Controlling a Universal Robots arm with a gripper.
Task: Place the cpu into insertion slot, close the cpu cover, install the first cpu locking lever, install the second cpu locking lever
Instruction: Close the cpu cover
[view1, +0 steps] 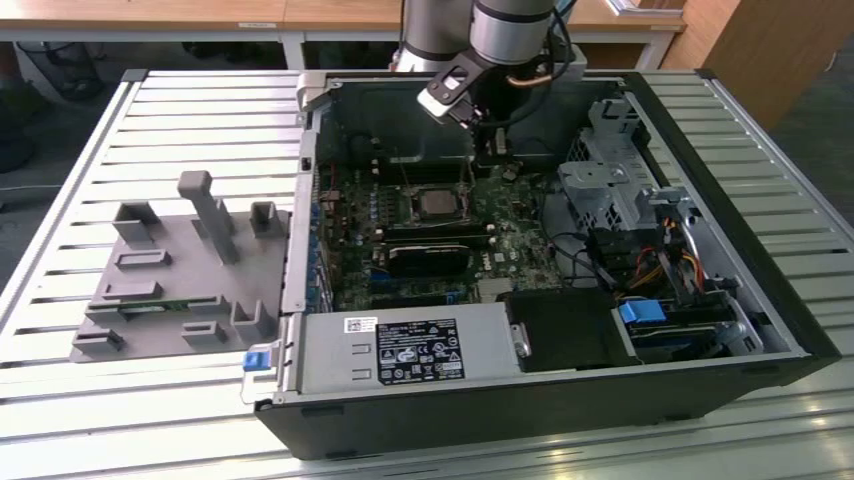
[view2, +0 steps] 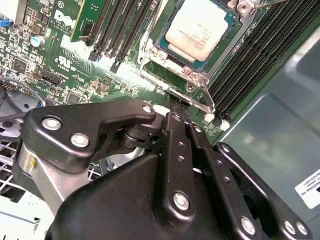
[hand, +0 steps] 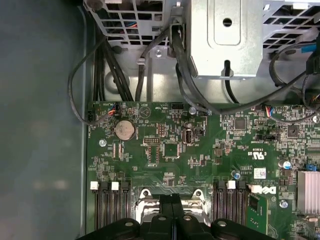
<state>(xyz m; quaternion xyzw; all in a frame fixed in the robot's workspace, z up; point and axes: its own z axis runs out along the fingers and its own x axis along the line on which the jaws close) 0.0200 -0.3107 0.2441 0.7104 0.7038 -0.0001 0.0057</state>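
One cpu (view2: 200, 27) flat, metal top upward

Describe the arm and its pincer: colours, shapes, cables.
The arm is a stack of smooth silver-grey cylinders with darker joints. A pale boxy block is fixed at its wrist, and dark cables loop beside it. The pincer is matte black, built of flat jointed link bars with rounded ends, fastened by silver screws and narrowing toward the tip.

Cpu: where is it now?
The small square silver-tan cpu lies midway on the green motherboard, centre of the exterior view, ringed by the thin silver cover, the black hand close beside it.
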